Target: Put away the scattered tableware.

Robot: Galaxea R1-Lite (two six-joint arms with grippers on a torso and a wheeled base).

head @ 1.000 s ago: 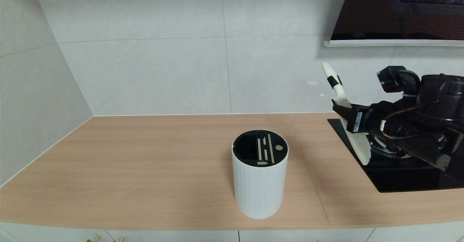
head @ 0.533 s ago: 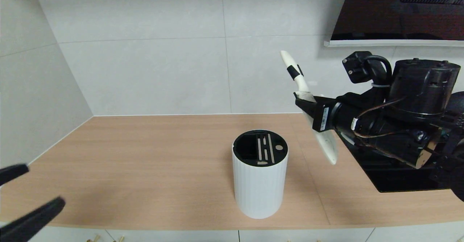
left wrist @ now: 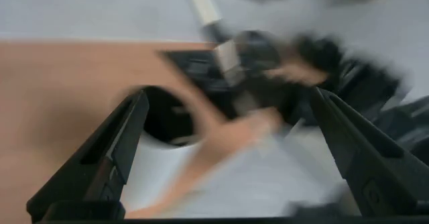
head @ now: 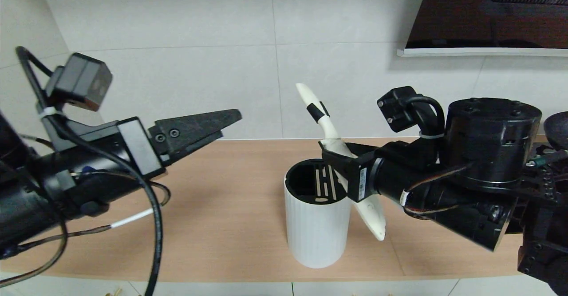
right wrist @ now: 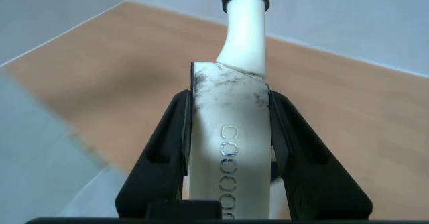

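A white ribbed knife holder point(head: 317, 229) with a black slotted top stands on the wooden counter point(head: 213, 225). My right gripper point(head: 339, 163) is shut on a white knife point(head: 375, 218), which is tilted with its handle up and its blade tip down beside the holder's right rim. In the right wrist view the knife point(right wrist: 231, 150) sits clamped in the right gripper point(right wrist: 230, 100). My left gripper point(head: 213, 125) is open, raised to the left of the holder. The left wrist view has the left gripper point(left wrist: 228, 100) spread wide, framing the blurred holder point(left wrist: 167, 170).
A dark range hood point(head: 488, 16) hangs at the upper right. The tiled wall point(head: 222, 65) runs along the back of the counter, and the counter's front edge point(head: 222, 279) is close below the holder.
My right gripper has carried the knife leftward from over the cooktop to the holder's right rim. My left arm has come in from the lower left and risen beside the holder.
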